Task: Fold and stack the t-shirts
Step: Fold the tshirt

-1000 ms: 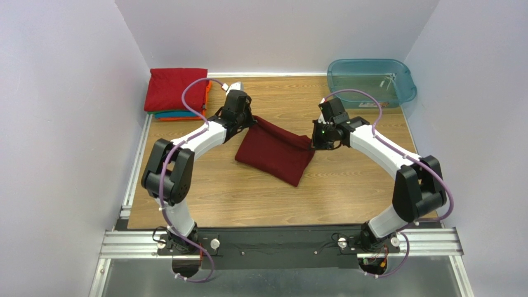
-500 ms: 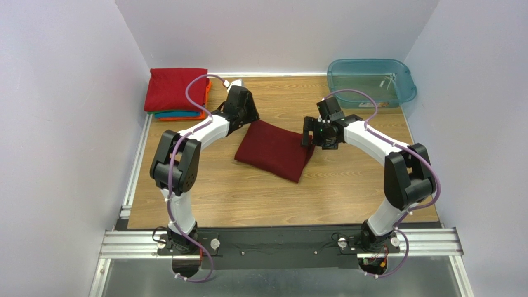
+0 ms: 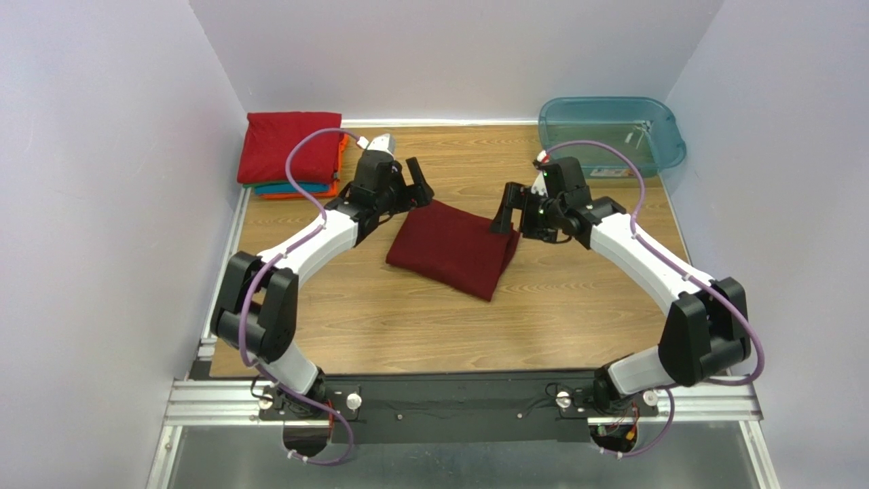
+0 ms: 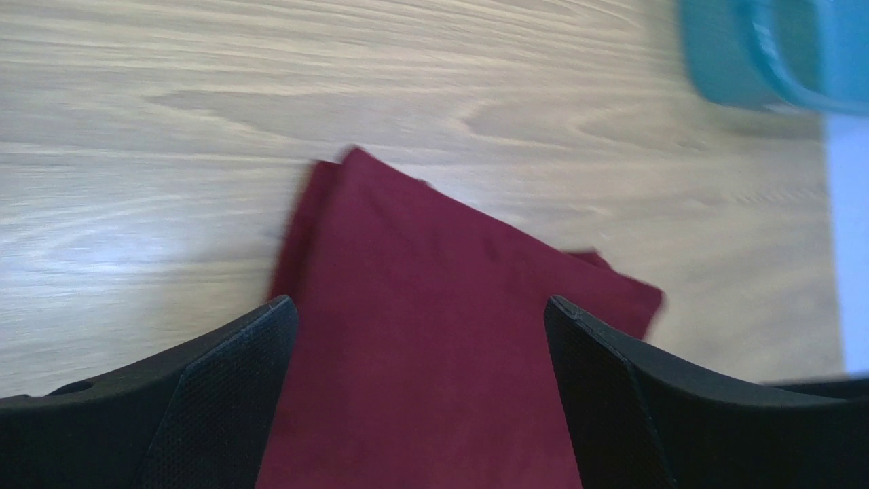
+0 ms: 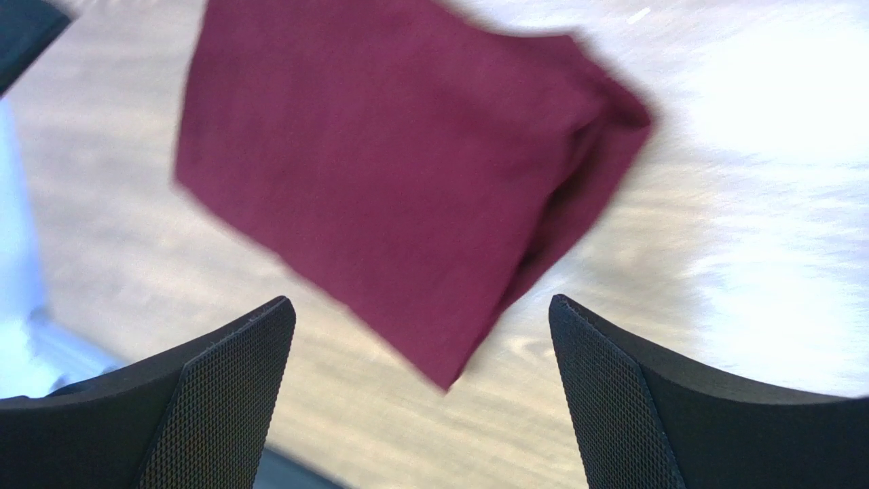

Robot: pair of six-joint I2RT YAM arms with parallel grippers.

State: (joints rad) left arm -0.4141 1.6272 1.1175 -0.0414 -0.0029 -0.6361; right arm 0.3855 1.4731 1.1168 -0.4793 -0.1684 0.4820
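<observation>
Both sets of fingers have let go since the frame 1 s ago. Then each pinched a far corner of the maroon cloth, which now lies flat and free.

- Left fingers (image 3: 417,179): spread wide, nothing between them. They sit just off the 11 o'clock corner of the maroon t-shirt (image 3: 452,248).
- Right fingers (image 3: 507,209): also spread wide and empty, at the shirt's 2 o'clock edge. Tip contact with the cloth cannot be judged from above.
- Maroon t-shirt: folded to a rectangle, skewed on the worktop (image 3: 408,326), about centre. In the right wrist view the folded layers show at one end.
- Room: bare wood runs from the shirt's 6 o'clock side to the near rail, and a strip of it at 3 o'clock. White walls close the left, far and right sides.
- Stack at 10 o'clock in the far-left corner, against the wall. The red t-shirt (image 3: 288,146) is on top, and only edges of the teal t-shirt (image 3: 291,187) and orange t-shirt (image 3: 340,153) show.
- Teal tub (image 3: 610,132) at 1 o'clock in the far-right corner. A pale mark on it is too small to read.
- The left arm's purple cable crosses the stack. Both wrist views are motion-blurred, and the tub is cut off in the left one.
</observation>
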